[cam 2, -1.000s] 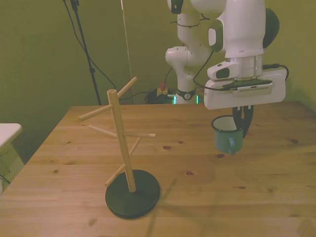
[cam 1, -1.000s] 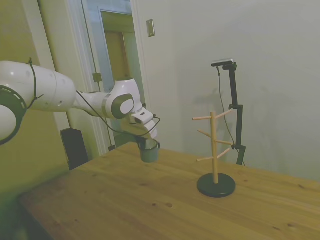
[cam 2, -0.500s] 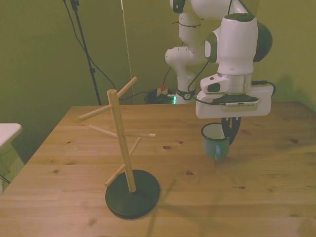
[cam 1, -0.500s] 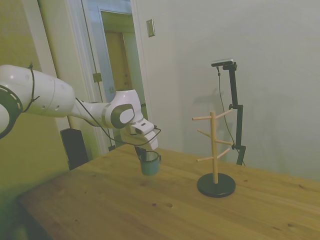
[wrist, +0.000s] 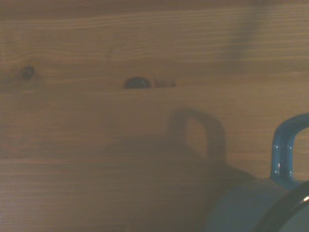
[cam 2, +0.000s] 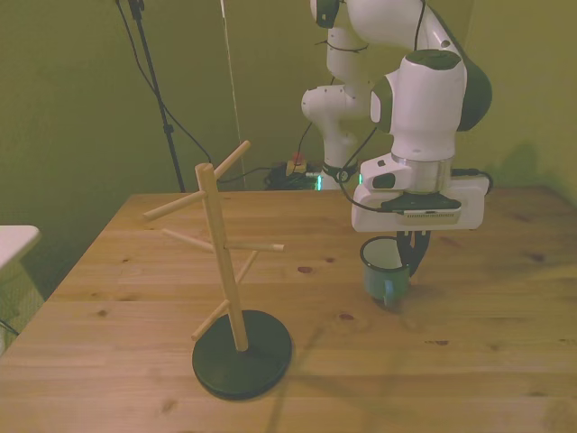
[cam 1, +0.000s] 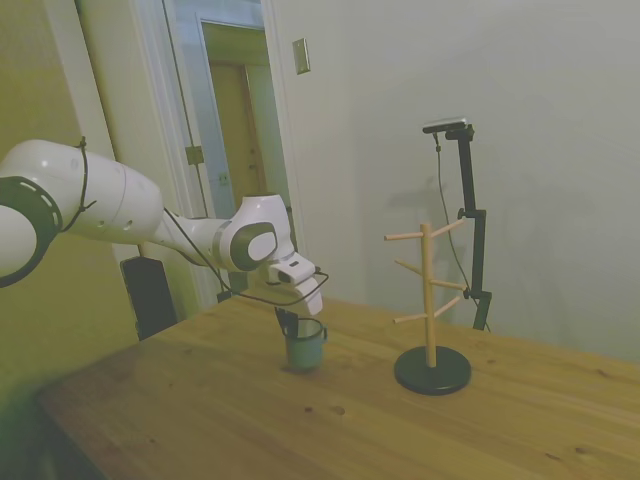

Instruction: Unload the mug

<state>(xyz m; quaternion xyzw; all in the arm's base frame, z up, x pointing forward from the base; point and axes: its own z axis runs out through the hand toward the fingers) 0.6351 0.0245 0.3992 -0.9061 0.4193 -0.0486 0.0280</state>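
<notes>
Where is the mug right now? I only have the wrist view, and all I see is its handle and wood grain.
Observer: The mug hangs upright, very low over the table; I cannot tell whether it touches the wood.
Operator: Is the hand holding it?
Observer: Yes, the hand pinches its rim from above, on the side away from the wooden mug tree.
Operator: Anything left on that tree?
Observer: No, all its pegs are bare.
</notes>
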